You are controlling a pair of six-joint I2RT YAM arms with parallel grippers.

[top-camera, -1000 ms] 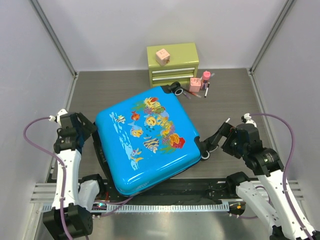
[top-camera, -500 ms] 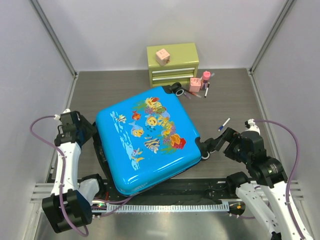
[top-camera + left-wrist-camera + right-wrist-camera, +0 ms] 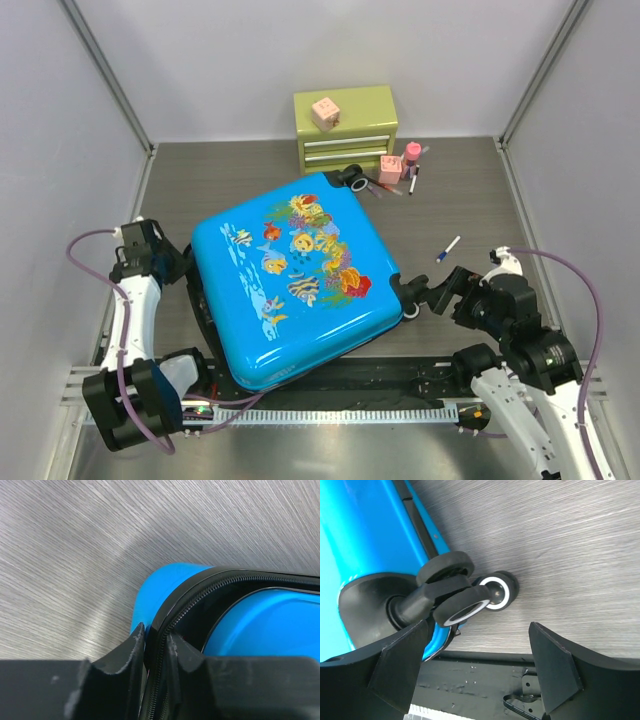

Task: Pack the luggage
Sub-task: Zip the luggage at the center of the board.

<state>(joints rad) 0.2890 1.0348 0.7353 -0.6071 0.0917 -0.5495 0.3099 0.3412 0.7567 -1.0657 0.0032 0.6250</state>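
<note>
We have pulled our right gripper (image 3: 428,296) lower on the frame's right side, uncovering a pen (image 3: 447,248). Our left arm (image 3: 127,320) has folded lower at the frame's left, beside the luggage (image 3: 290,285).

Bright, even overhead light glints off the glossy blue fish-printed hard-shell suitcase (image 3: 290,300); the left wrist view's close black fingers (image 3: 125,660) look soft.

The luggage (image 3: 290,285) has a hard, glossy blue shell, smooth plastic by the look, which catches highlights and carries a printed fish pattern. Its seam carries a matt black band and a fine-toothed zip (image 3: 210,590). The wheels (image 3: 445,566) are dull black and rubbery, with pale shiny hubs. The table (image 3: 480,200) shows a grey, brushed grain, matt. The left gripper (image 3: 153,634) has fingers (image 3: 125,655) of matt black plastic, rough and scuffed at the edges. The drawer chest (image 3: 345,105) is flat olive green with silvery handle strips.
</note>
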